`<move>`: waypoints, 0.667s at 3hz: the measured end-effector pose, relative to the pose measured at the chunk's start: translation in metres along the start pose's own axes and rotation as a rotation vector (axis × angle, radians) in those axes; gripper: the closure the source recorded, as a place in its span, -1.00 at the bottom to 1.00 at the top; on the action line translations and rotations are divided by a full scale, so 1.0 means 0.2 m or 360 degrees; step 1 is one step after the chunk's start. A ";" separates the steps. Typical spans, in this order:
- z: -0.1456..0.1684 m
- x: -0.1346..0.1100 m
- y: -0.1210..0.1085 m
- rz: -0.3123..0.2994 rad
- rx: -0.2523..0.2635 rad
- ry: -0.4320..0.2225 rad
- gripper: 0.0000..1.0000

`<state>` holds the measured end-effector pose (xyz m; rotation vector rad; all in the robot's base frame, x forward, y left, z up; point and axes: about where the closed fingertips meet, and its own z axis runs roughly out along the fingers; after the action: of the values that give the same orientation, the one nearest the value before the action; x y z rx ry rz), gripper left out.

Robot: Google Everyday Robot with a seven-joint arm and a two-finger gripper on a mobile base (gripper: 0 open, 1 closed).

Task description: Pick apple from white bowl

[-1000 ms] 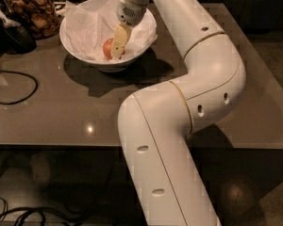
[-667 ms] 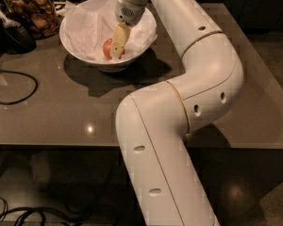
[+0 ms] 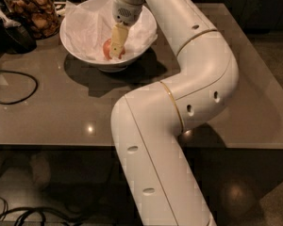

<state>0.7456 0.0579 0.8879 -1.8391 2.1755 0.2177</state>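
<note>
The white bowl (image 3: 108, 65) stands on the bench (image 3: 61, 117) close to its far edge, toward the far left corner, and is lined with crumpled white paper (image 3: 85, 27). The apple (image 3: 106, 49) lies low in the bowl on that paper, on the side nearest the front edge. The hand (image 3: 116, 48) reaches down into the bowl from the far edge and sits right against the apple, covering its middle, so that red shows on either side. Whether the hand is clamped on the fruit or merely pressed to it I cannot tell from this angle. The white arm (image 3: 193, 79) bends out over the right half of the bench. A glass jar (image 3: 35, 11) of brown snacks occupies the far left corner, just beside the bowl, and a black cable (image 3: 19, 86) loops along the left edge.
</note>
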 end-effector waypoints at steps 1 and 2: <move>0.03 -0.01 0.00 -0.0018 -0.0015 0.0017 -0.60; 0.04 -0.01 0.01 -0.0034 -0.0017 0.0031 -0.58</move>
<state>0.7458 0.0632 0.8804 -1.8767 2.1706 0.2084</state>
